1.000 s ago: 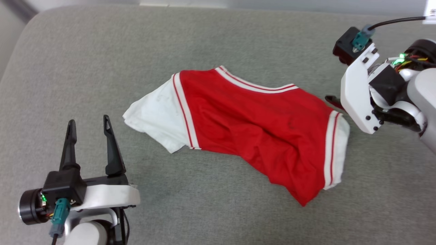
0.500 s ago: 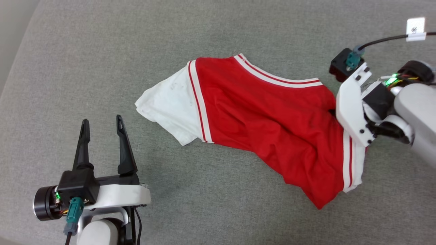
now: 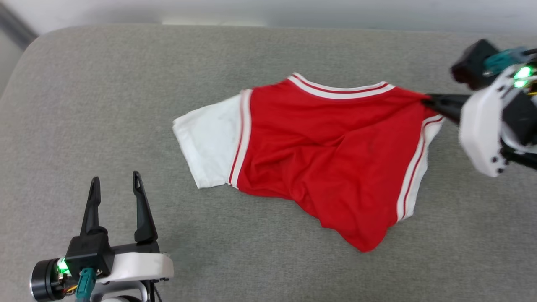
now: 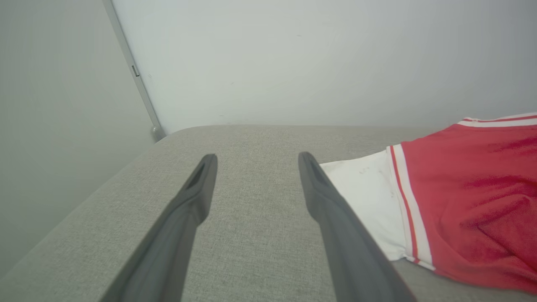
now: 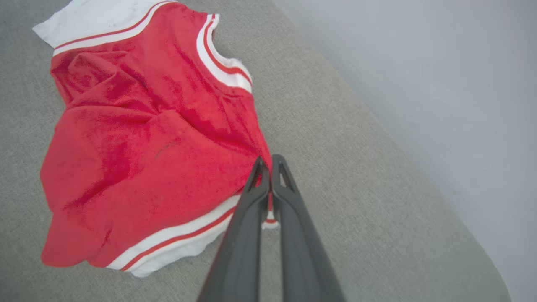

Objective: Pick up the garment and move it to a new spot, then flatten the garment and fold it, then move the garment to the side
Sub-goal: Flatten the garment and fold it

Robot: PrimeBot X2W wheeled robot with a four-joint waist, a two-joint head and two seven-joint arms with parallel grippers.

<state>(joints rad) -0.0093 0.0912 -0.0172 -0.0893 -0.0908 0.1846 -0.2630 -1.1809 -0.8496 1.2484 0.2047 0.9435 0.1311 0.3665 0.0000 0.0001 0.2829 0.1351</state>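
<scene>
Right jaws pinch the garment [image 3: 327, 155] beside its striped sleeve trim.

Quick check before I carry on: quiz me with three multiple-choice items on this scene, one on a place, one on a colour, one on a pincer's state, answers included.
1. Where does the right pincer grip the garment?
A. white left sleeve
B. red edge by the right sleeve's striped trim
C. bottom hem

2. What colour is the sleeve nearest the left pincer?
A. white
B. red
C. grey

3. How is the left pincer?
A. shut on the garment
B. shut, empty
C. open, empty

Answers: B, the right wrist view shows it pinched shut on red cloth there; A, plain white cloth lies nearest it; C, it gapes over bare cushion.
</scene>
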